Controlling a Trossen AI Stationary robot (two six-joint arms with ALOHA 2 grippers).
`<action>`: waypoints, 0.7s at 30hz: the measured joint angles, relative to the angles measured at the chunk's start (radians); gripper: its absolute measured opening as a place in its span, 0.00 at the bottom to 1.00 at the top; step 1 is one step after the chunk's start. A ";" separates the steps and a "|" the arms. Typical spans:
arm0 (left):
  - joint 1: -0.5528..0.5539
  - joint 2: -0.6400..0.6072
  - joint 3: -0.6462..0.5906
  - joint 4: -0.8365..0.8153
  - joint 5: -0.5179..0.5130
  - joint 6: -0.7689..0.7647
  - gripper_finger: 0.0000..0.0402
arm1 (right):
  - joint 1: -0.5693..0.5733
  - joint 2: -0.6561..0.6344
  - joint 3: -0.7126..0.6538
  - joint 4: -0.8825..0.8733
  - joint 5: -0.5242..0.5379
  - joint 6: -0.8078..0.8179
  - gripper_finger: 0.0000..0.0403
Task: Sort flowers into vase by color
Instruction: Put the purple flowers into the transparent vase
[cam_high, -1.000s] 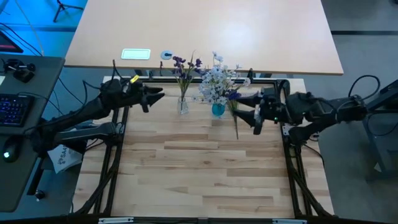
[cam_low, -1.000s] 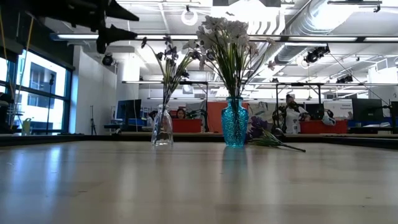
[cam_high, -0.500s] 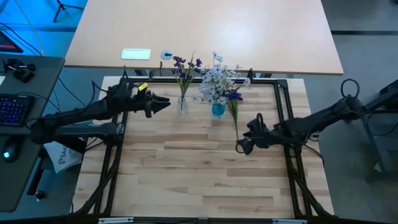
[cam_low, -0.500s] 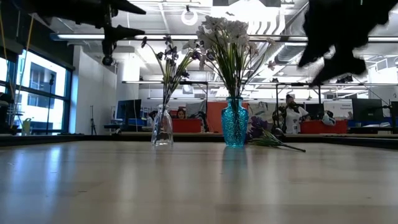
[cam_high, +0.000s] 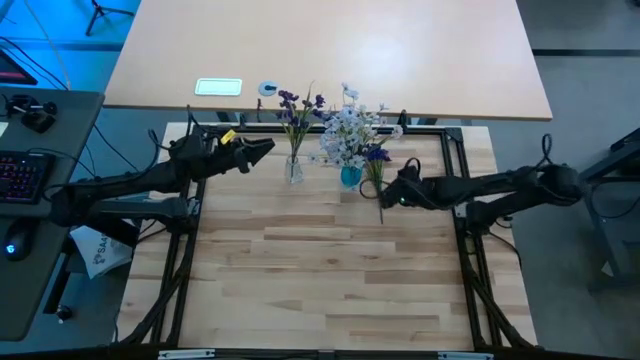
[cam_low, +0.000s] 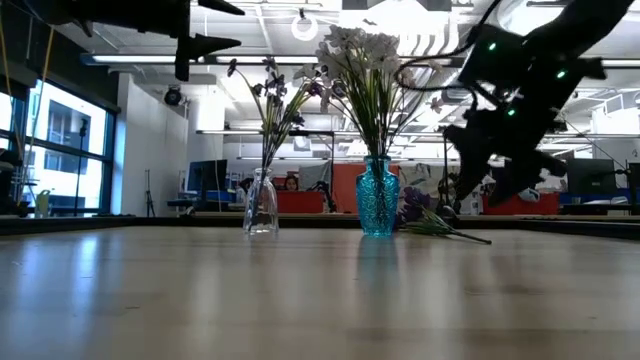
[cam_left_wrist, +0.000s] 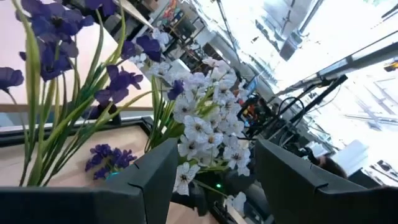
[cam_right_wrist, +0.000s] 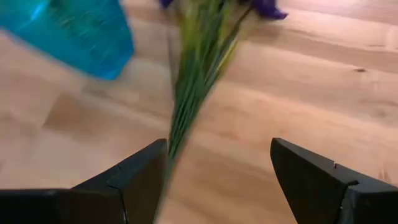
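Your right tool (cam_high: 384, 197) sits just right of centre in the high view with its fingers spread apart and nothing between them, poised over the purple sprig (cam_high: 377, 180) that lies flat on the worktop (cam_high: 320, 280). In its wrist view the green stems (cam_right_wrist: 198, 68) run up between the two dark fingers (cam_right_wrist: 140, 177) toward the purple blossoms at the top edge. Just left of that sprig stands the blue vase (cam_high: 350, 176), packed with white flowers (cam_high: 348, 132). Further left, the clear vase (cam_high: 294, 170) holds upright purple flowers (cam_high: 297, 104). Your left tool (cam_high: 262, 150) hovers in the upper left of the high view, near the clear vase, fingers also apart and empty.
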 joint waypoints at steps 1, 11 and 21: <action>0.000 0.000 0.000 -0.002 -0.001 0.000 0.50 | -0.018 0.017 0.000 0.025 0.000 -0.008 0.70; -0.002 0.000 0.000 -0.004 0.037 0.008 0.50 | -0.100 0.242 0.069 0.180 -0.042 -0.153 0.70; -0.002 -0.002 0.000 -0.008 0.045 0.044 0.50 | -0.105 0.421 0.147 0.174 -0.010 -0.119 0.66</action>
